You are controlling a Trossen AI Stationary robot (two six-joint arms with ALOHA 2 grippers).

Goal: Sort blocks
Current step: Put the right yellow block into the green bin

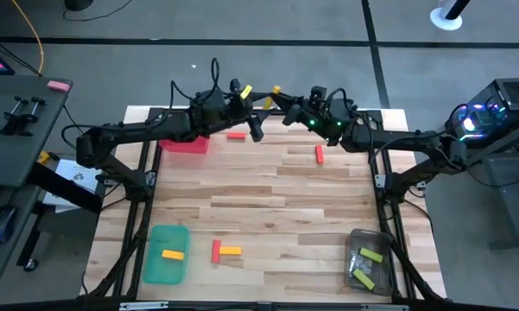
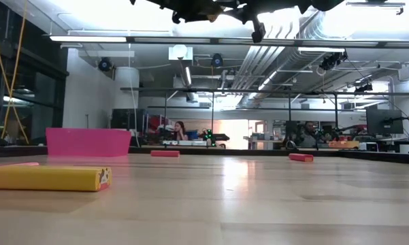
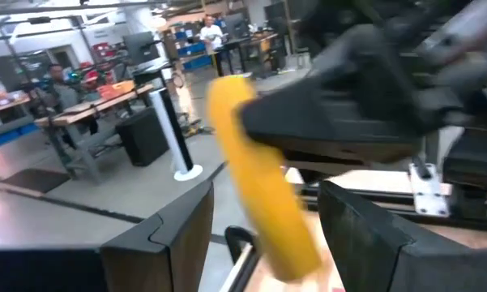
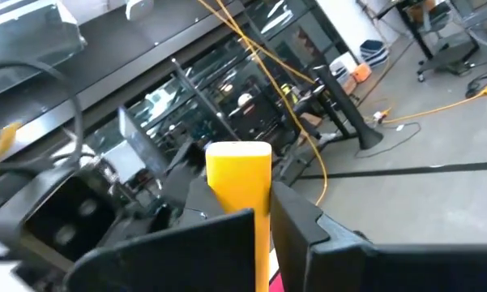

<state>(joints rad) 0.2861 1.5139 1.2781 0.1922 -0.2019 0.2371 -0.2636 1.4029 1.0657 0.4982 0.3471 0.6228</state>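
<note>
Raised above the counter's (image 1: 268, 186) far edge, a yellow block (image 4: 241, 182) is clamped in the right hand (image 1: 279, 102); the left hand (image 1: 242, 93) is half open beside it.

Wooden table (image 1: 268, 203): three trays (image 1: 167, 253), loose red (image 1: 319, 154), yellow blocks (image 1: 231, 250).

Pale wooden plank table (image 1: 268, 207), smooth; glossy plastic green tray (image 1: 167, 268).

Blocks (image 1: 231, 250): yel, red, lt green; grippers dark.
</note>
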